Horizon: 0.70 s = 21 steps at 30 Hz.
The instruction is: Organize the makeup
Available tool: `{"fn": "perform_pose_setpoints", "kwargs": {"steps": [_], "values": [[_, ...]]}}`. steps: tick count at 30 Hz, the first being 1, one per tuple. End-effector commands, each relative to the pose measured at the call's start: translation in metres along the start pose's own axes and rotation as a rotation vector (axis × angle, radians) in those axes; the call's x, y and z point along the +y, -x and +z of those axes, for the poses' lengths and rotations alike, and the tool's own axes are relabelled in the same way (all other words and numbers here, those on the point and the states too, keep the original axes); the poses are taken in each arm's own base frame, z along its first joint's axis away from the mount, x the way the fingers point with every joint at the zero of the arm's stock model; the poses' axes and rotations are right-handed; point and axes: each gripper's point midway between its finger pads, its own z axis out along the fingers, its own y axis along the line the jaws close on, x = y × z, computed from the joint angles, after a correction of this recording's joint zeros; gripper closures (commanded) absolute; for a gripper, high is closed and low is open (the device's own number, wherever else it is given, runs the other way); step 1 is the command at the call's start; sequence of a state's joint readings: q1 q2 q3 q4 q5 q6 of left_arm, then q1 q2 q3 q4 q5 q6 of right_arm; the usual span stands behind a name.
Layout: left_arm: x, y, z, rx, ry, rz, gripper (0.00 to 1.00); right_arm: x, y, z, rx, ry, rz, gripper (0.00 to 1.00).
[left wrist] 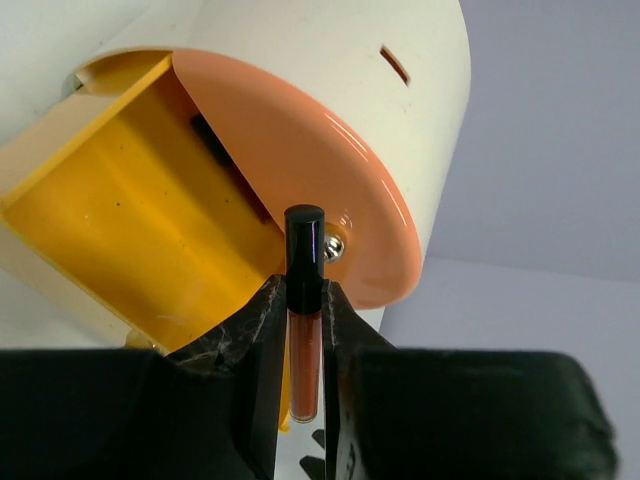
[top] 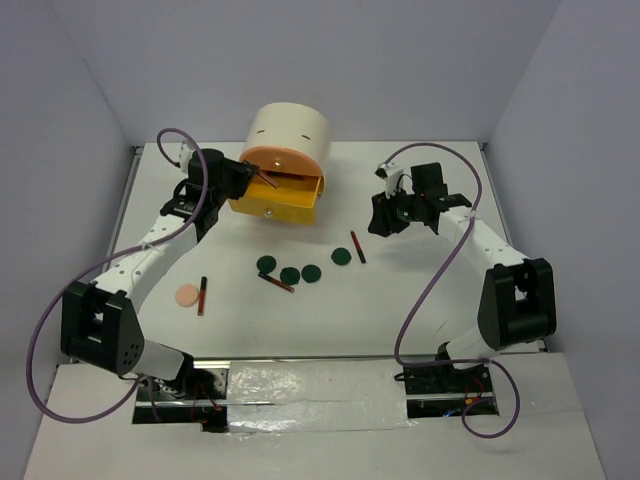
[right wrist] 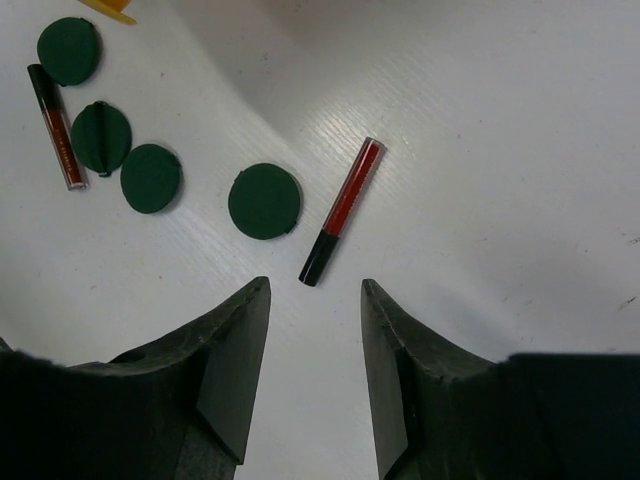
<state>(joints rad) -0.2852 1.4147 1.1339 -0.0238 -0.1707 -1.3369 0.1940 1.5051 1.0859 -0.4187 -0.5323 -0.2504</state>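
A cream drum cabinet [top: 290,128] sits on the white table [top: 420,300]; its yellow drawer [top: 283,206] stands open.

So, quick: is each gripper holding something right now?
Left gripper: closed on a thin dark-red stick with a black cap.
Right gripper: open, holding nothing.

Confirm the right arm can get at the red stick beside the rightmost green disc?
Likely yes. The right gripper is open and hovers above the red stick with nothing between them. The nearest green disc lies apart from the stick, off to one side.
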Motion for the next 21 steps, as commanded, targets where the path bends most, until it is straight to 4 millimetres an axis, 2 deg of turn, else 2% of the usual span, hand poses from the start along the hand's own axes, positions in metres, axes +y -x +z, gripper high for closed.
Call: {"fn": "perform_pose_setpoints", "kwargs": {"steps": [1, 3, 6, 7, 9, 13, 15, 16, 17, 18, 19, 20, 21], "values": [[-0.008, 0.01, 0.006, -0.048, 0.016, -0.038, 0.77, 0.002, 0.016, -0.008, -0.047, -0.025, -0.028, 0.5], [-0.004, 0.007, 0.011, -0.039, 0.023, -0.041, 0.63, 0.0, 0.015, -0.006, -0.041, -0.029, -0.024, 0.47], [-0.003, 0.004, 0.015, -0.026, 0.029, -0.039, 0.48, -0.001, 0.014, -0.004, -0.03, -0.029, -0.024, 0.42], [-0.003, 0.003, 0.015, -0.023, 0.028, -0.036, 0.44, -0.001, 0.012, -0.003, -0.02, -0.029, -0.022, 0.4], [-0.006, 0.002, 0.014, -0.013, 0.02, -0.034, 0.39, 0.0, 0.008, 0.001, 0.009, -0.024, -0.023, 0.27], [-0.013, 0.005, 0.008, -0.014, 0.005, -0.004, 0.38, 0.004, 0.004, 0.015, 0.06, -0.032, 0.003, 0.23], [-0.02, 0.011, -0.001, -0.028, -0.004, 0.04, 0.42, -0.001, 0.004, 0.022, 0.084, -0.085, 0.026, 0.24], [-0.022, 0.014, -0.005, -0.036, -0.006, 0.063, 0.46, 0.002, -0.004, 0.032, 0.124, -0.093, 0.056, 0.25], [-0.03, 0.02, -0.016, -0.053, -0.026, 0.085, 0.51, -0.003, -0.003, 0.036, 0.136, -0.133, 0.061, 0.29], [-0.031, 0.027, -0.022, -0.078, -0.026, 0.154, 0.67, -0.002, -0.007, 0.041, 0.156, -0.138, 0.07, 0.32], [-0.028, 0.029, -0.028, -0.082, -0.015, 0.2, 0.74, 0.002, -0.011, 0.046, 0.179, -0.136, 0.075, 0.35], [-0.033, 0.035, -0.041, -0.098, -0.034, 0.241, 0.79, -0.001, -0.016, 0.054, 0.202, -0.152, 0.088, 0.42], [-0.03, 0.036, -0.048, -0.094, -0.042, 0.349, 0.85, 0.001, -0.018, 0.058, 0.216, -0.156, 0.092, 0.46]]}}
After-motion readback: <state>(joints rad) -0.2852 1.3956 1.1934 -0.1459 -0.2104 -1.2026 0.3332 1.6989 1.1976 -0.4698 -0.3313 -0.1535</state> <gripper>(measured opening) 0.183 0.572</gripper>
